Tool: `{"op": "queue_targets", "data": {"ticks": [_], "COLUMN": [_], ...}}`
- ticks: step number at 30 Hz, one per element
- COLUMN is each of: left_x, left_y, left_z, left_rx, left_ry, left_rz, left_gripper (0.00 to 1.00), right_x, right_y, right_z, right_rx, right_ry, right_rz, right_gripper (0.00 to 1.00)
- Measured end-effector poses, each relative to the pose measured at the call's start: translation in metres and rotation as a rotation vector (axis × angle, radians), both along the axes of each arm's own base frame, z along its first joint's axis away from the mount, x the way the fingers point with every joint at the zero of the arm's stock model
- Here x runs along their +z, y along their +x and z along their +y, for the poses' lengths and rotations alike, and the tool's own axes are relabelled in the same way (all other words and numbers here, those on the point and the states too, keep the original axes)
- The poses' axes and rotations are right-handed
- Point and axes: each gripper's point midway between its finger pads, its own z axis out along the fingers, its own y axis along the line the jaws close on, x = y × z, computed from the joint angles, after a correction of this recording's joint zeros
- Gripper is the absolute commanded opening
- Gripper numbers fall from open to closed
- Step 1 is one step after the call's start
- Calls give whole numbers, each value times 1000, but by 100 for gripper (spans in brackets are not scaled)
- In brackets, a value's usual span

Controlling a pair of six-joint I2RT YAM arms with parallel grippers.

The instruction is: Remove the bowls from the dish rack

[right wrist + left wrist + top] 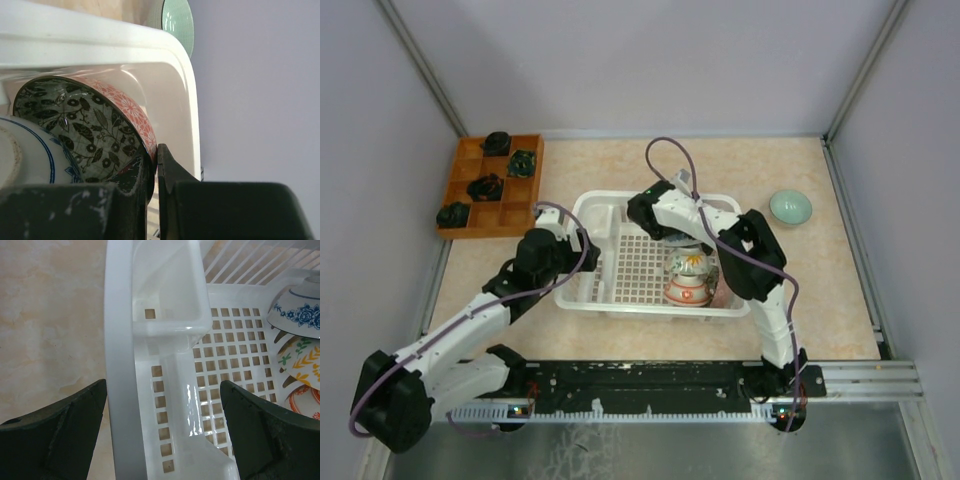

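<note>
Pincer on the right (156, 152): clamping shut on rim of leaf-patterned bowl (85, 130), standing on edge inside dish rack (172, 85), right end. Pincer on the left (162, 390): gaping empty, straddling rack's left wall.

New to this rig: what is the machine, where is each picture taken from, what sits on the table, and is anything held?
Two robot arms are bolted at the near edge of a table. One picture looks down from above; the others come from cameras on the left and right wrists. On the table stand a white dish rack with bowls inside, a wooden tray holding dark lumps, and a pale green bowl. The jaws of the left arm stand open astride the rack's left rim, holding nothing. The jaws of the right arm are shut on the rim of a leaf-patterned bowl in the rack.
</note>
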Motion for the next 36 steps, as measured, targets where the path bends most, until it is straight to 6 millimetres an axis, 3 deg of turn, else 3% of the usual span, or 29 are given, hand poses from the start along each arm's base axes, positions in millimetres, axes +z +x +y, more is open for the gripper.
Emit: {"op": "queue_targets", "data": {"ticks": [8, 36], "left_x": [-9, -4], "left_y": [4, 36], "left_z": [-4, -31], "left_rx": [-8, -29], "left_ry": [5, -36], "left_rz": [21, 9], "left_gripper": [99, 99], "right_x": [3, 24], "right_y": [9, 29], "right_z": [1, 2], "right_rx": [38, 115], "right_ry": [-84, -278], "right_rz": [-13, -90], "right_gripper": [0, 0]}}
